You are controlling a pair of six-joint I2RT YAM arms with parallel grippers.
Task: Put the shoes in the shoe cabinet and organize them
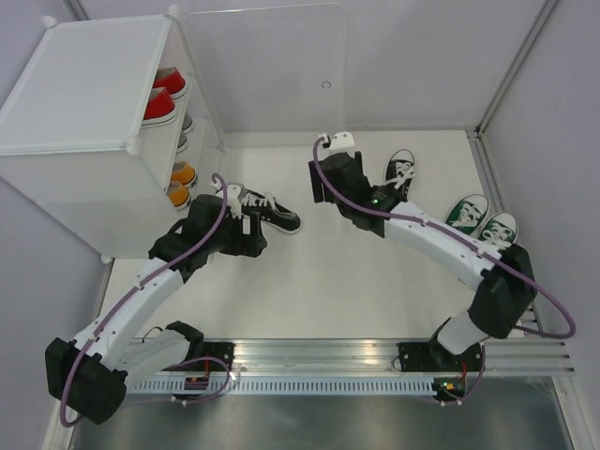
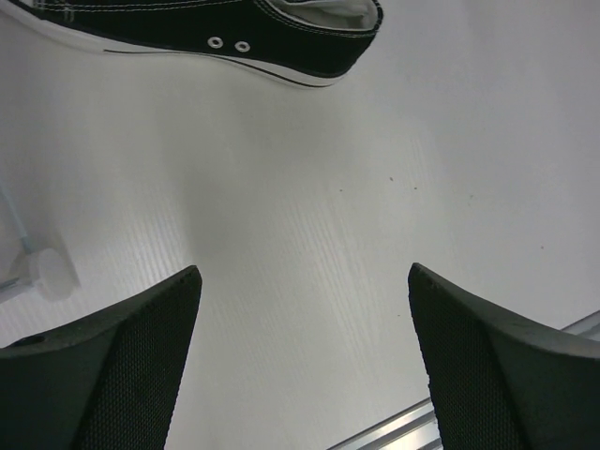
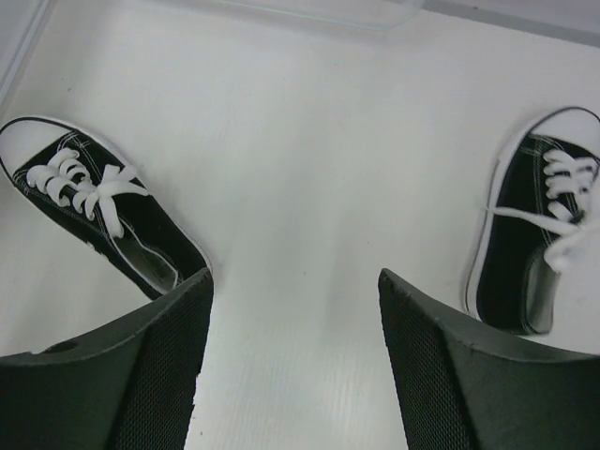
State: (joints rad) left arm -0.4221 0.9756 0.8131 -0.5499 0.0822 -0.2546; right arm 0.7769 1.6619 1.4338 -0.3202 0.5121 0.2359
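The shoe cabinet stands at the far left, with red shoes, a grey one and orange ones on its shelves. One black shoe lies on the table just past my left gripper, which is open and empty; the left wrist view shows this shoe ahead of the gripper. My right gripper is open over bare table between both black shoes, touching neither. The second black shoe lies beside the right arm. A green pair sits at the right.
The clear door panel with its small hole stands upright at the back, its edge just ahead of the right gripper. A round cabinet connector is left of the left gripper. An aluminium rail runs along the near edge.
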